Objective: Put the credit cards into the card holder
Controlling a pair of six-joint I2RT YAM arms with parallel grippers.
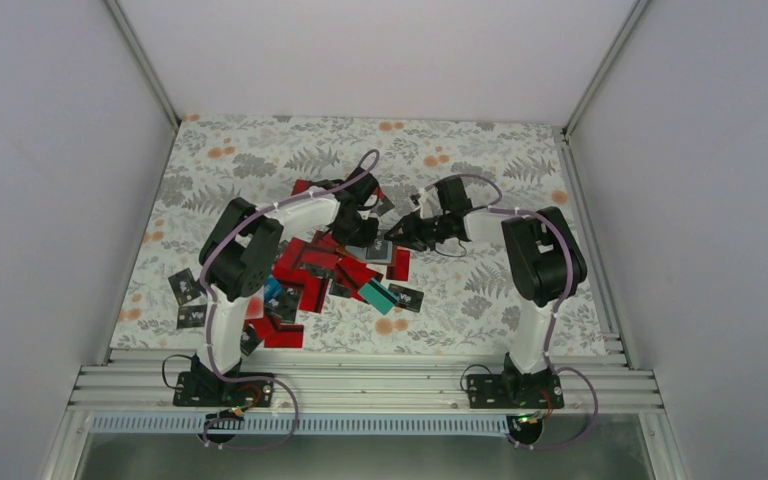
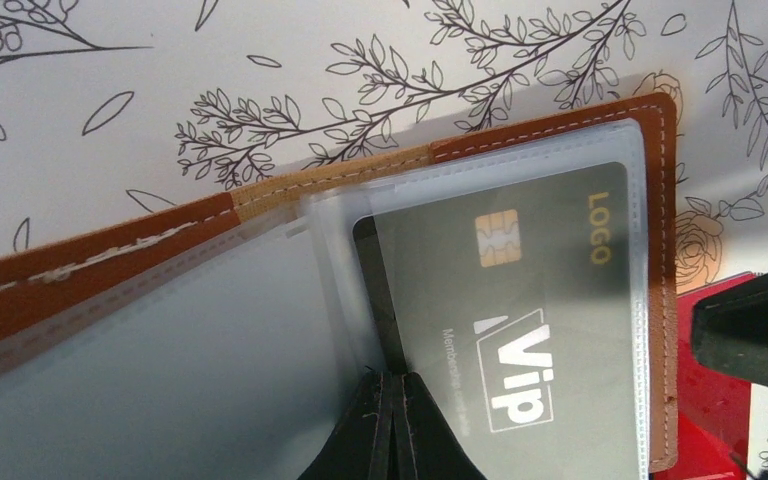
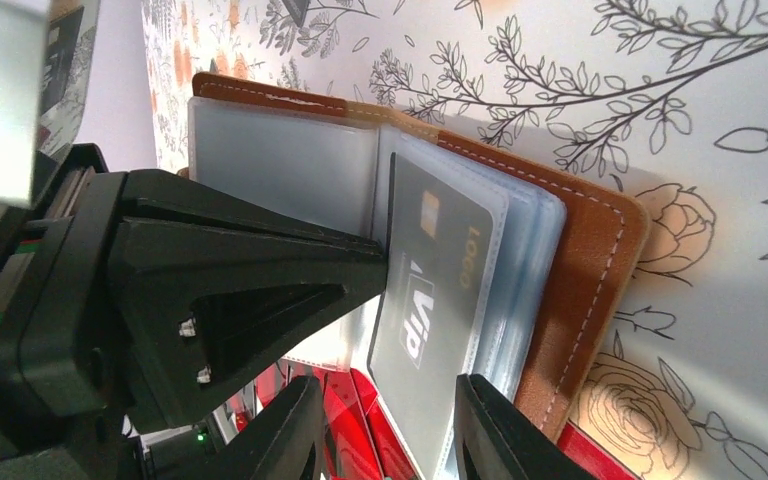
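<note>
The brown card holder [image 2: 550,130] lies open on the floral cloth, its clear pockets up; it also shows in the right wrist view [image 3: 585,250] and in the top view [image 1: 378,250]. A black VIP credit card [image 2: 520,300] sits mostly inside a right-hand pocket. My left gripper [image 2: 392,425] is shut on that card's bare left edge. My right gripper [image 3: 390,430] is open, with its fingers either side of the near edge of the pocket page that holds the card [image 3: 425,290]. Both grippers meet over the holder in the top view, the left gripper [image 1: 365,215] and the right gripper [image 1: 403,233].
A heap of red and black cards [image 1: 310,272] lies just in front of the holder, with a teal card [image 1: 378,295] and a black card [image 1: 407,297] at its right. Two black cards [image 1: 188,300] lie apart at the left. Red cards [image 3: 360,420] lie under the holder's near edge.
</note>
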